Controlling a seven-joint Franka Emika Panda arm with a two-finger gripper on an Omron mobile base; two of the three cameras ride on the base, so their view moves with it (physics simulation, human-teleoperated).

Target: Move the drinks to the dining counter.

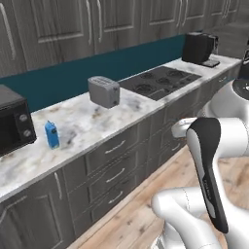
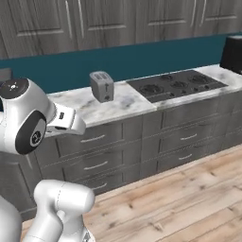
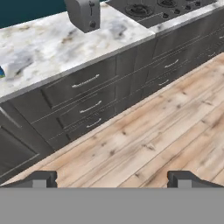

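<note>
1. While the blue carton (image 1: 51,134) stands on the marble counter (image 1: 97,121) between microwave (image 1: 14,121) and toaster (image 1: 104,91), you are at the approach step.
2. Your gripper (image 3: 112,178) hangs over the floor, fingertips wide apart, holding nothing; next, reach toward the carton.
3. The left base view shows the carton whole; the hand view catches a blue sliver.

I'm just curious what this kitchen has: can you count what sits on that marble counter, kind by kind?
Toaster: 1
Microwave: 1
Blue carton: 1
Black appliance at the far end: 1
Stovetop set into the counter: 1
Total: 5
</note>
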